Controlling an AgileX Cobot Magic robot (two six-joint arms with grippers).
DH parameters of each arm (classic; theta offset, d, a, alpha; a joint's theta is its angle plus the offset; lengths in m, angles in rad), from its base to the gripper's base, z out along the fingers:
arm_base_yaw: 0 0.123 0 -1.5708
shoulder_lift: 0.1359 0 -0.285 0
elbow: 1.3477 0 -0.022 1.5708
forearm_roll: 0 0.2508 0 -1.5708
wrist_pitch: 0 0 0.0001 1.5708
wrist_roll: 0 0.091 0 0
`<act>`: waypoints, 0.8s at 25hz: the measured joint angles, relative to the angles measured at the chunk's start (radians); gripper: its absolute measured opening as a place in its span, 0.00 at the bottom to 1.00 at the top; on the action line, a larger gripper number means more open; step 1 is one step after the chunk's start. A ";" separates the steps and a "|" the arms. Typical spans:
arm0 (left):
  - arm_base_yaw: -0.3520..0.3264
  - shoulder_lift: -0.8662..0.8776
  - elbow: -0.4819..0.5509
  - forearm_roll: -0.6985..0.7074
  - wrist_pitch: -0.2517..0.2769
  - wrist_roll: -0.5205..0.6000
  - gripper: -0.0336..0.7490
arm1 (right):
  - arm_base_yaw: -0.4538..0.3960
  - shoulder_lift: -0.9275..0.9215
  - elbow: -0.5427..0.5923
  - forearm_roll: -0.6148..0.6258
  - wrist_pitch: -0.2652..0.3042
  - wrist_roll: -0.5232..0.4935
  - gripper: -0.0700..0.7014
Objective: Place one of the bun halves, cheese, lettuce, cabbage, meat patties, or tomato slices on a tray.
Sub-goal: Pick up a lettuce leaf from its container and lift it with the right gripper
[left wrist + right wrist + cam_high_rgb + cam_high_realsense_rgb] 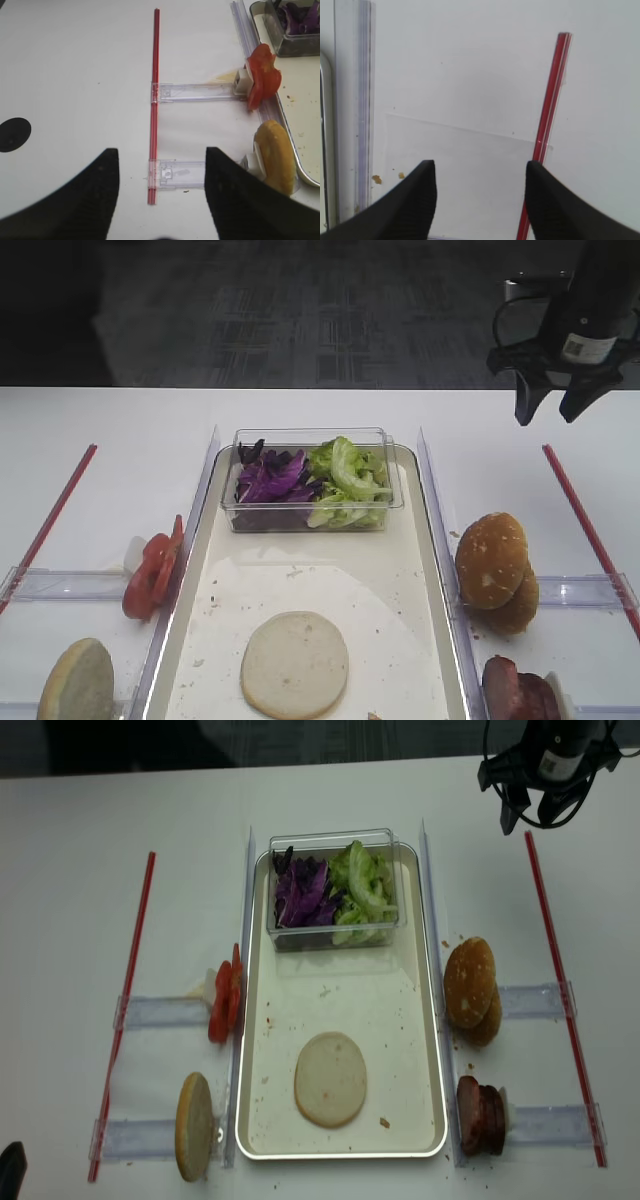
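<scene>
The cream tray holds one pale bun half lying flat. A clear box at its far end contains purple cabbage and green lettuce. Tomato slices and a bun half stand in holders to the left. Buns and meat patties stand to the right. No cheese shows. My right gripper hangs open and empty above the far right table. My left gripper is open and empty over the left table.
Red strips run along both outer sides of the table. Narrow clear plastic holders lie between the strips and the tray. Crumbs dot the table beside the tray's right rail.
</scene>
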 joint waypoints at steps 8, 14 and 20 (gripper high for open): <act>0.000 0.000 0.000 0.000 0.000 0.000 0.54 | 0.000 0.019 -0.056 -0.002 0.004 0.000 0.62; 0.000 0.000 0.000 0.000 0.000 0.000 0.54 | 0.000 0.075 -0.103 -0.002 0.004 0.002 0.62; 0.000 0.000 0.000 0.000 0.000 0.000 0.54 | 0.000 0.079 -0.106 -0.002 0.004 0.002 0.62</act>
